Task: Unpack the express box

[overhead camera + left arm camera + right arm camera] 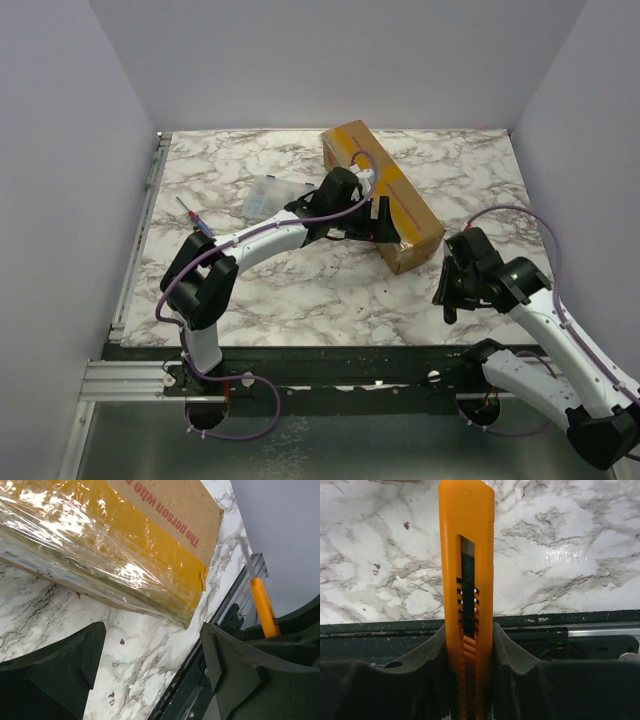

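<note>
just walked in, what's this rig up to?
The right claw is clamped on an orange utility knife, held above the table to the right of the cardboard box and clear of it. The left claw is open, close beside the box's long side. The tape on the box looks uncut, so opening hasn't started.

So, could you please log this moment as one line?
box: taped shut; left gripper: open beside box; right gripper: shut on knife, apart from box

I'm seeing the brown express box wearing glossy tan tape and red print, and an orange knife standing out against the white, grey-veined marble table.
</note>
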Available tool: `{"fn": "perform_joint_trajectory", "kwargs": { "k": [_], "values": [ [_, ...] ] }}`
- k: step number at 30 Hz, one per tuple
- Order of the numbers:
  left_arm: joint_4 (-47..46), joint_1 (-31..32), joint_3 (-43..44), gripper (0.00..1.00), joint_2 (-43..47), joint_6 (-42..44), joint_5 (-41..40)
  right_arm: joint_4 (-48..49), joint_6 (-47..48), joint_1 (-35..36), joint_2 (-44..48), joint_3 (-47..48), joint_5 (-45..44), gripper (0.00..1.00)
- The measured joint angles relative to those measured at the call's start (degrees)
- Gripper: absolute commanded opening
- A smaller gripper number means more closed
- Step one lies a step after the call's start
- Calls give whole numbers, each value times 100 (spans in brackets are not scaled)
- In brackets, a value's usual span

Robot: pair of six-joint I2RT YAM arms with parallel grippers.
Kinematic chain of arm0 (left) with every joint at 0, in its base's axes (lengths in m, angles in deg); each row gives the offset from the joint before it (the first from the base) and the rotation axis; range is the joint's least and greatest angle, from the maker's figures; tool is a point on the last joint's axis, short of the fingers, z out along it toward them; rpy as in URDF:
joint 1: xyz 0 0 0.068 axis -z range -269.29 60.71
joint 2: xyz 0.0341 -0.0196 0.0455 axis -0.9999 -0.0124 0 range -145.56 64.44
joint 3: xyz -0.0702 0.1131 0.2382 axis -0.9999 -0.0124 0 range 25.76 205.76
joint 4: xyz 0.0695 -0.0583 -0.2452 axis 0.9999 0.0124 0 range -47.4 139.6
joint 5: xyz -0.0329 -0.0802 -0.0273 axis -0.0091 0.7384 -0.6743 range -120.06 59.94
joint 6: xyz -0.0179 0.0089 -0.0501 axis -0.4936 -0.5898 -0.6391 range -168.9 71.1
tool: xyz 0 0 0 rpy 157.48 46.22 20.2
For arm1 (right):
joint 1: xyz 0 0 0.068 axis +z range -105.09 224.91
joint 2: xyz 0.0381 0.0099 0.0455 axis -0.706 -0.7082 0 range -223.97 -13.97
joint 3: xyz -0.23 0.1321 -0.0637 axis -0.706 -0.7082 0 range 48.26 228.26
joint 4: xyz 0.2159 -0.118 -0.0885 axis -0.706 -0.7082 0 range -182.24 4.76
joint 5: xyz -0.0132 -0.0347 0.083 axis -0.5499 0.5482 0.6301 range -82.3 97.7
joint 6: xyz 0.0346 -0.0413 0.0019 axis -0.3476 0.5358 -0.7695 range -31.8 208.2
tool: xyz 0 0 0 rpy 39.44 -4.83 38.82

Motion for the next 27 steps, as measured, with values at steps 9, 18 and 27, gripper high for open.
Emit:
{"fn": "perform_joint_trajectory", "kwargs": {
  "k": [9,18,27],
  "values": [
    [-999,-94,-409,89,319,-643,820,442,411,0,841,422,238,1],
    [-2656,4,-756,81,551,-2323,970,1504,1093,0,422,424,929,1],
    [-3069,671,-590,59,297,-3082,557,1602,1252,0,542,424,981,1]
  ]
}}
